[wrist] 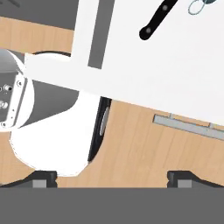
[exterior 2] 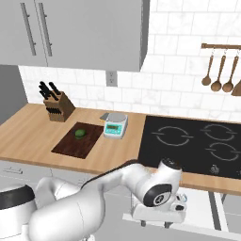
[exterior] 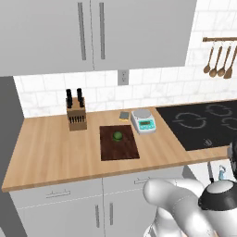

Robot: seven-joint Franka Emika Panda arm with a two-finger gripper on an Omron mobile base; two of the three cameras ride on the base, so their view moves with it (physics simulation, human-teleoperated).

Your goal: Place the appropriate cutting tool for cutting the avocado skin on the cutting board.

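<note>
1. Knife block (exterior: 77, 115): stands on the counter (exterior: 51, 152) near its back left corner, against the tiled wall, with dark handles rising from its top. Also seen in the right base view (exterior 2: 58, 107).
2. Board (exterior: 119, 142): lies flat on the counter just right of the block, about midway between the back and front edges. It is darker than the counter wood. Seen also at (exterior 2: 78, 139).
3. Avocado (exterior: 118, 135): rests on the board, toward its back half and roughly centred across its width. It touches nothing else. Seen also at (exterior 2: 79, 133).
4. Small grey pad (exterior: 124, 115): lies at the back edge of the counter, between the board and the scale.
5. Scale (exterior: 143, 121): sits just right of the board's back right corner, near the cooktop's left edge. Seen also at (exterior 2: 115, 125).
6. Cooktop (exterior: 203, 123): black, set into the right part of the counter; nothing stands on it.
7. Spoons (exterior: 220, 60): hang from a wall rail above the cooktop's right side.
8. Drawer (wrist: 175, 57): open below the counter's front edge at the right. A black-handled knife (wrist: 157, 19) lies in it, well apart from the board.
9. Gripper (wrist: 113, 178): hangs low over the open drawer, fingers (wrist: 41, 178) spread wide, holding nothing. The knife is not touched.
</note>
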